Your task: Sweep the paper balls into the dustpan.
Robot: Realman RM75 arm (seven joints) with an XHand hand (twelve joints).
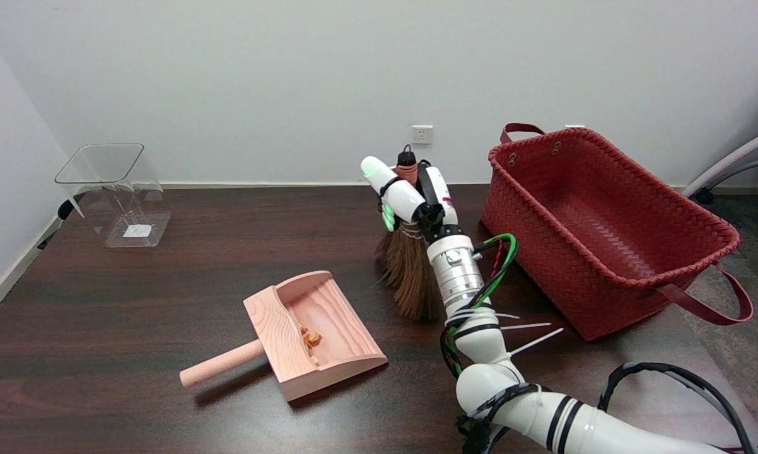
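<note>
head view | high over worktop (133, 302) near edge | faces down and across to far wall (291, 75) | mid range | single view

On the dark wooden table (133, 302) I count one wooden dustpan (309, 334) with a few small paper balls (309, 337) in it, one straw hand broom (410, 271), one red woven basket (606, 227), and one clear plastic bin (117, 192) at the far left corner.
</note>
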